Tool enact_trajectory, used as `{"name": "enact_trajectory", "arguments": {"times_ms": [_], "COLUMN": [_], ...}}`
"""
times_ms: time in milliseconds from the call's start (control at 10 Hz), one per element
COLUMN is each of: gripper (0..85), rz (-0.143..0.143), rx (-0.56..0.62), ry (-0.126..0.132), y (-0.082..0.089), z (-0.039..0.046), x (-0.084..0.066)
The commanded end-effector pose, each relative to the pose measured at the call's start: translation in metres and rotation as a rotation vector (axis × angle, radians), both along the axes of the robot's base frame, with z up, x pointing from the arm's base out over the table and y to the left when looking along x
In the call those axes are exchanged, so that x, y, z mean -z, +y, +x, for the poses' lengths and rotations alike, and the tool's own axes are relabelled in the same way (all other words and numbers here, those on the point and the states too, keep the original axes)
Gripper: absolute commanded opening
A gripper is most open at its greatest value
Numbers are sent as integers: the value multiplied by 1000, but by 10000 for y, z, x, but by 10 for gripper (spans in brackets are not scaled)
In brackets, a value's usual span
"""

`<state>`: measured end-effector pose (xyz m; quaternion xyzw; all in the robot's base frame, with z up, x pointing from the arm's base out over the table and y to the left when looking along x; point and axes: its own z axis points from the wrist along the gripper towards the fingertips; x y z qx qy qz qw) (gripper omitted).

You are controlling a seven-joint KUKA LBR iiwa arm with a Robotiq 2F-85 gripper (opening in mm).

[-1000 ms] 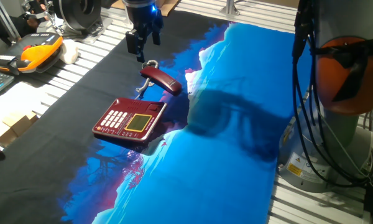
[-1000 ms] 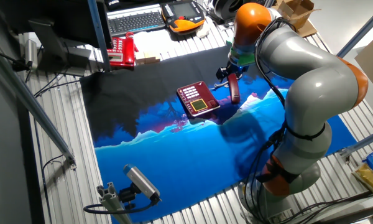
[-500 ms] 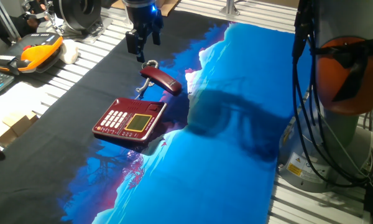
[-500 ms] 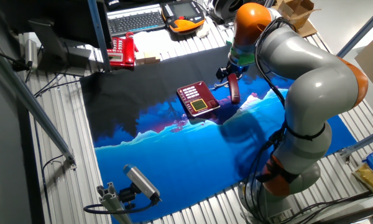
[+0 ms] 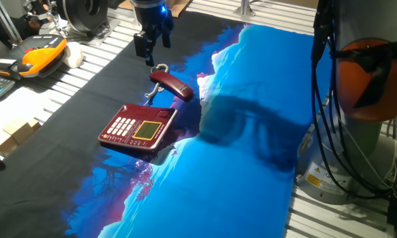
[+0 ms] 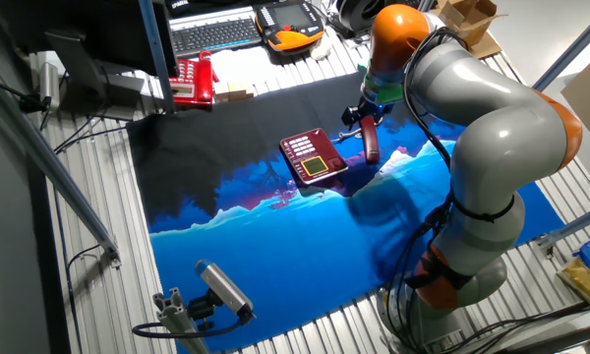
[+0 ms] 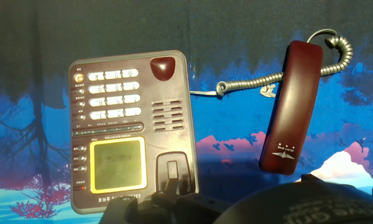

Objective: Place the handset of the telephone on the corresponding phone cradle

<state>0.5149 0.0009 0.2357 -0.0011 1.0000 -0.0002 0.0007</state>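
Your handset is lying flat on the blue-and-black cloth, just beside the phone and not touching it, off on the side away from the keypad. In the hand view its long axis runs almost parallel to the phone's long edge, tilted a bit, with the logo end pointing toward the phone's cradle end and the cord end pointing toward the red button corner. The coiled cord loops from that far end back across to the phone.

Your gripper hangs above the cloth between the phone and the handset, near the handset's logo end, holding nothing. Fingers are parted wide, the jaws fully open.

The cradle recess sits bare, right next to the yellowish display.
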Motion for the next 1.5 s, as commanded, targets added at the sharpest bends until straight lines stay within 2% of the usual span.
{"name": "enact_trajectory", "arguments": {"times_ms": [0,600,800,1400], "gripper": [0,0,0,0], "rz": [-8,-7,-10,-14], "rx": [57,57,45,28], "ry": [186,183,166,166], "y": [-2,-3,1,3], "z": [0,-3,-17,-17], "x": [-2,-1,-2,-3]}}
